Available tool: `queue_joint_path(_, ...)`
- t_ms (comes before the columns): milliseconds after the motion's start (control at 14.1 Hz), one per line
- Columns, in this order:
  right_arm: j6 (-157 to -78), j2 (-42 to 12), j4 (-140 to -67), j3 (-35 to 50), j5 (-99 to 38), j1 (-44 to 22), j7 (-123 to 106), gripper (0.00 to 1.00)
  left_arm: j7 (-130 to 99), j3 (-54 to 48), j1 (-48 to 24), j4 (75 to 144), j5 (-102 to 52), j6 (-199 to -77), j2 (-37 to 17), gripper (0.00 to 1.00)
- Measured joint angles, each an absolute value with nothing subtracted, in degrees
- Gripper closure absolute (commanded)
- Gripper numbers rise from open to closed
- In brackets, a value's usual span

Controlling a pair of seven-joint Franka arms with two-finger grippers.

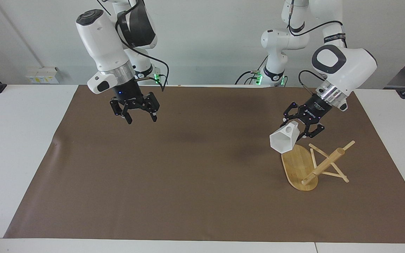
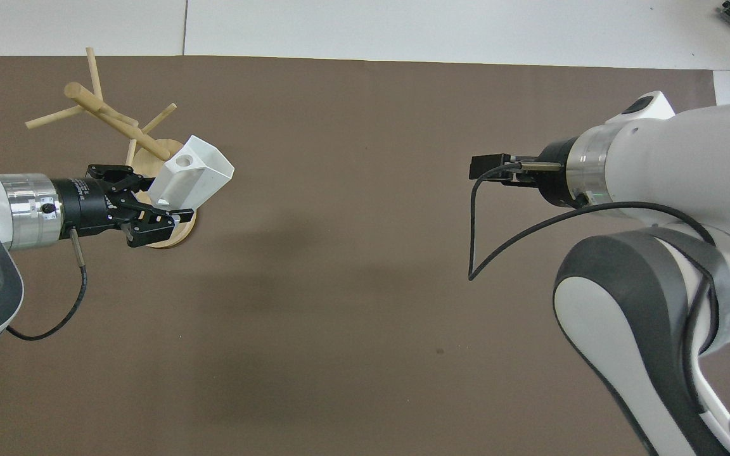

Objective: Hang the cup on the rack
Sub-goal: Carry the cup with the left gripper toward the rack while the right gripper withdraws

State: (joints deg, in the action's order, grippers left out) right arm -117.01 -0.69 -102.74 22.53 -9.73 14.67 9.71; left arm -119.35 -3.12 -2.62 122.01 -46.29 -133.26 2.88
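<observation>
Presently, as catalogued:
Cup: white faceted cup (image 1: 284, 141), carried clear of the mat, mouth tipped down and outward; it was over the rack's base end that lies nearer the robots.
Left gripper: left gripper (image 1: 300, 123) was clamped on the cup's blocky handle side, leaving the round hole uncovered, probably so that a peg could pass through it.
Rack: bamboo mug tree (image 1: 315, 164), standing on its oval base toward the left arm's end of the brown mat (image 1: 174, 168), post and thin pegs free of load.
Cup to rack: just beside the post and pegs, not touching them that I could tell; hanging not yet done.
Right gripper: right gripper (image 1: 138, 115), fingers apart and holding nothing, was moving over the mat near the robots' edge, toward the right arm's end.
</observation>
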Motion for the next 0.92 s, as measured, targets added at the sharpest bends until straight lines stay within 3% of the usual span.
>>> queue_joint_path(919, -113.9, -0.4, -102.7, 9.8, -2.8, 14.7, 2.7, 0.0, -128.1, -3.2, -2.6, 121.3, -46.3, -141.1, 0.7, 1.0)
